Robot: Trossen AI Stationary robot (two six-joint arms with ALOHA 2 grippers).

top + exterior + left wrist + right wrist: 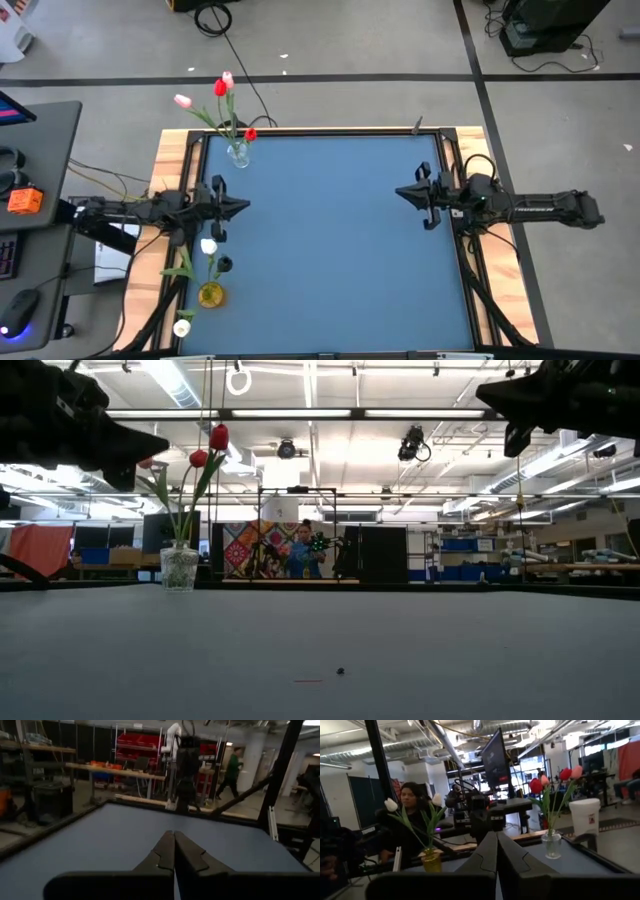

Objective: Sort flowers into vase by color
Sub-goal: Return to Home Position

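Note:
Red and pink flowers (pixel 222 88) stand with their stems in a clear glass vase (pixel 238 153) at the table's far left corner; the same vase (pixel 179 568) shows in the low view. White flowers (pixel 415 815) stand in a yellow vase (pixel 211 294) at the near left edge. My left gripper (pixel 243 207) hovers shut over the table's left side, level, holding nothing. My right gripper (pixel 402 194) hovers shut over the right side, pointing toward the left, holding nothing.
The blue table top (pixel 330 250) lies bare between the two grippers. A wooden frame (pixel 175 150) borders it. A desk with a mouse (pixel 18 310) stands left of the table. People show in the room beyond the table.

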